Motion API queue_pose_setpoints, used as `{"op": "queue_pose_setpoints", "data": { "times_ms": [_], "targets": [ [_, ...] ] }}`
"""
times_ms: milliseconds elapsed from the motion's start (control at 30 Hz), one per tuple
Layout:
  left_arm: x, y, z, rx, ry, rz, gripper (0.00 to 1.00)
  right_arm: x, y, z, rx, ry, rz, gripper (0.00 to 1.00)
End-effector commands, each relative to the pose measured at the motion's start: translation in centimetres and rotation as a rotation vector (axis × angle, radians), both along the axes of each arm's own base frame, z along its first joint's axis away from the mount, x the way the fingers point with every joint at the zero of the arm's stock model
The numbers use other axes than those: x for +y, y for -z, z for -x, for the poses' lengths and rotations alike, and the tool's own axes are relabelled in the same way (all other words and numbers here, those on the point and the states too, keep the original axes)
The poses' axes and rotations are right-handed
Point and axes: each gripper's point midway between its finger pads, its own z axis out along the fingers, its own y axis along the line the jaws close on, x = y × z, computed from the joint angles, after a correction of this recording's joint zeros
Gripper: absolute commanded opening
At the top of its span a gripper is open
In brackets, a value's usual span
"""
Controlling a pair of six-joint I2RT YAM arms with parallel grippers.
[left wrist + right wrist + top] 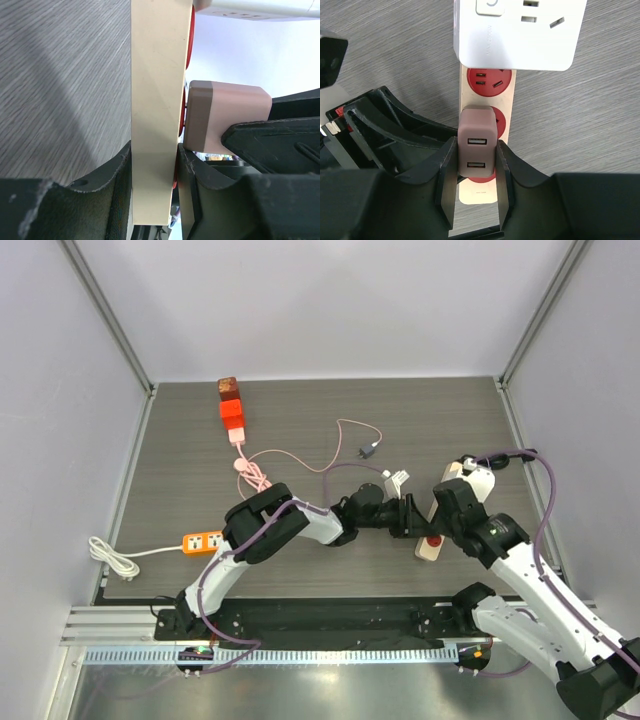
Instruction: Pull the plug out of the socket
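A cream power strip (488, 90) with red sockets lies at the right of the table (430, 532). A pinkish-brown USB plug (477, 142) sits in its middle socket. My right gripper (476, 152) is shut on the plug, one finger on each side. My left gripper (155, 160) is shut on the strip (155, 100), clamping it across its thickness just below the plug (225, 115). In the left wrist view a thin gap shows between the plug and the strip's face. In the top view both grippers meet over the strip, and the plug is hidden there.
A white adapter (520, 32) sits in the strip's far end. A white camera sits on my left arm. An orange power strip (203, 540) with a white cable (110, 555) lies at the near left. Red blocks (232, 412) with a pink cable (255, 472) lie at the back.
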Motion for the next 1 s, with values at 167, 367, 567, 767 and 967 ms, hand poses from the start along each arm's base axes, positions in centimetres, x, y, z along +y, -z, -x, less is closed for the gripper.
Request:
{"op": "queue_pose_setpoints", "data": {
  "times_ms": [167, 367, 567, 767, 967],
  "targets": [
    [7.6, 15.5, -2.7, 0.136, -0.226, -0.496, 0.00, 3.9, -9.2, -2.2, -0.256, -0.123, -0.218, 0.01],
    [7.7, 15.6, -2.7, 0.139, -0.232, -0.497, 0.00, 3.0, -8.9, -2.4, -0.237, -0.110, -0.162, 0.01],
    [8.0, 16.4, -2.7, 0.156, -0.235, -0.531, 0.00, 1.3, -10.5, -2.7, -0.259, -0.083, -0.084, 0.01],
    [7.8, 16.8, -2.5, 0.170, -0.227, -0.529, 0.00, 2.6, -13.3, -3.3, -0.289, -0.119, -0.142, 0.01],
    [7.8, 16.6, -2.5, 0.166, -0.229, -0.523, 0.00, 1.2, -9.3, -3.7, -0.228, -0.082, -0.038, 0.01]
  ]
}}
